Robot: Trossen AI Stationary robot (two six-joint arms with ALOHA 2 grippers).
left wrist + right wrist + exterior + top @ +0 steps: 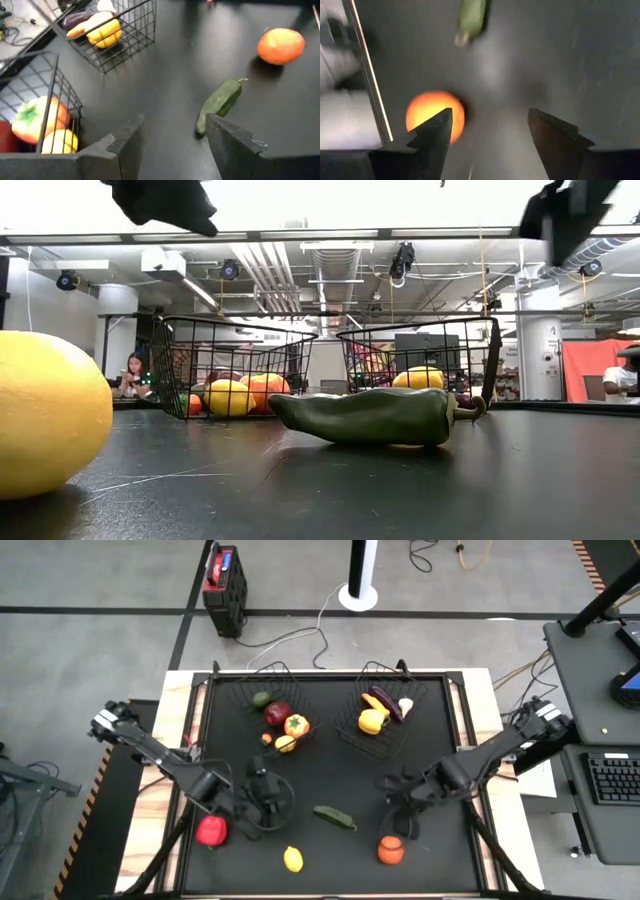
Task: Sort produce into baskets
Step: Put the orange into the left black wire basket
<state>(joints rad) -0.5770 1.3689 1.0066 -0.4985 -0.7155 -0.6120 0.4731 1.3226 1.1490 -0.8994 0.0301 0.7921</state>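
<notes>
Loose produce sits on the black surface (pixel 330 770): a green pepper (pixel 334 818) lying on its side mid-mat, a lemon (pixel 293 859) near the front edge, an orange fruit (pixel 390 851) to its right, and a red pepper (pixel 211 831) at the left edge. A tiny orange piece (pixel 266 738) rests inside the left basket.

The two wire baskets stand at the back. The left basket (pixel 262 680) carries a green item, a dark red apple, an orange-red tomato-like fruit and something yellow. The right basket (pixel 385 745) carries a yellow pepper (pixel 372 721), a purple eggplant (pixel 383 704) and a pale garlic (pixel 405 706).

Left hand (pixel 262 796) hangs above the mat between the red pepper and the green pepper, fingers spread wide with nothing between them; its wrist camera looks past both fingers at the green pepper (pixel 220 101) and the orange fruit (pixel 280 46). Right hand (pixel 403 819) hovers just above the orange fruit, fingers also wide apart and empty, the fruit glowing beside one finger (pixel 432 145).

No readable writing or brand anywhere on the produce or baskets.

The mat sits on a pale wooden top. Beyond it, a grey floor with black tape lines, a red-and-black box (pixel 223 577) trailing cables, a white pole base (pixel 359 595), and a desk with a keyboard (pixel 612 778) at right. From table height, ceiling ducts show, with a seated person (pixel 131 375) far left.
</notes>
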